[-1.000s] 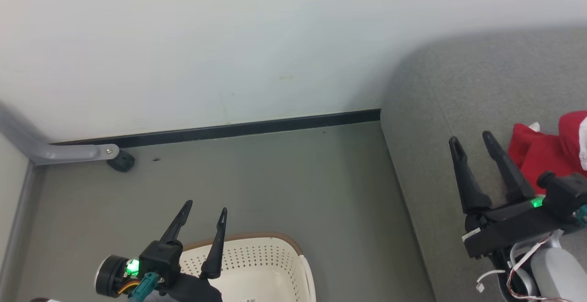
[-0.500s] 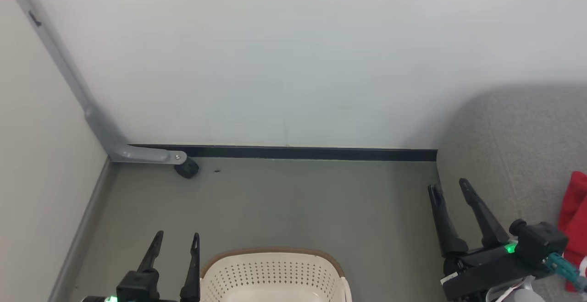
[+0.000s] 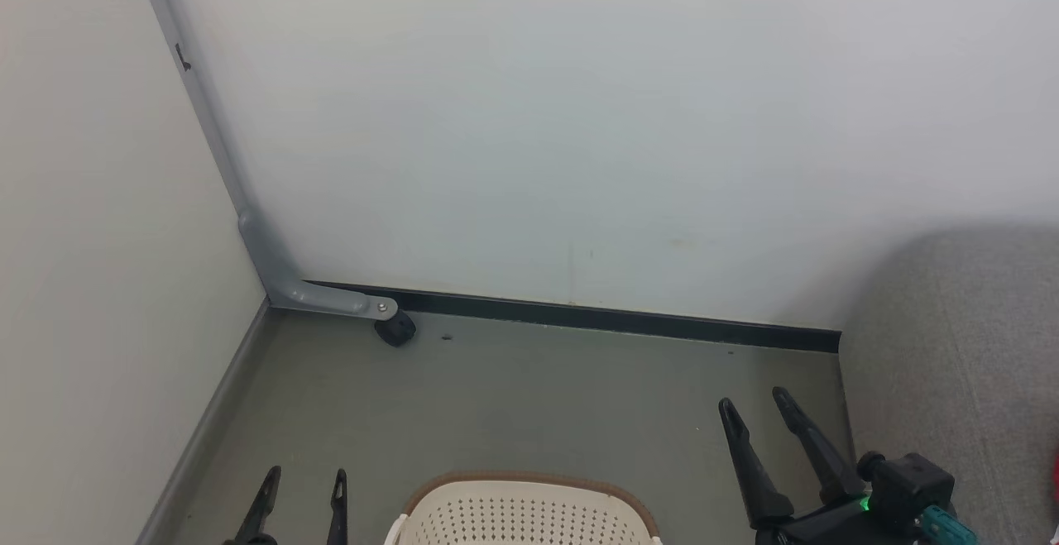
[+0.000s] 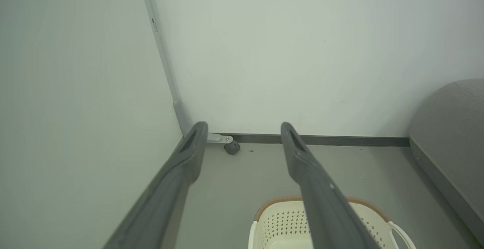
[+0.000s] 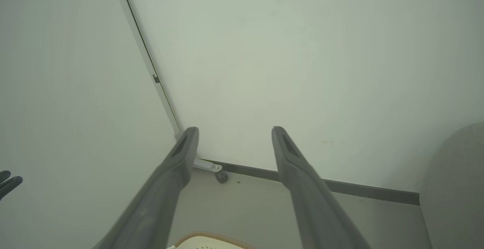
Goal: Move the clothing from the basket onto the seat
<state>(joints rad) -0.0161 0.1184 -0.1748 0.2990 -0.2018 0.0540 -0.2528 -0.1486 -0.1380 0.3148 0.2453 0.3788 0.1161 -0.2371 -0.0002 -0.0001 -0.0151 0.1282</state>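
Two end effectors hung open in head view: left end effector [image 3: 304, 480] left of basket [image 3: 529, 480], right end effector [image 3: 754, 401] btwn basket & seat [image 3: 951, 380]; red sliver of clothing [image 3: 1056, 479] on seat at frame edge. L wrist view: jaws apart, basket on floor [image 3: 538, 396] below, seat at right. R wrist view: jaws apart, basket rim at bottom.

We see a grey-green floor [image 3: 538, 396] carrying the basket [image 3: 529, 520] at our near edge, the seat [image 3: 951, 380] to its right, and 1 black caster [image 3: 395, 330] by the far wall [image 3: 579, 115].
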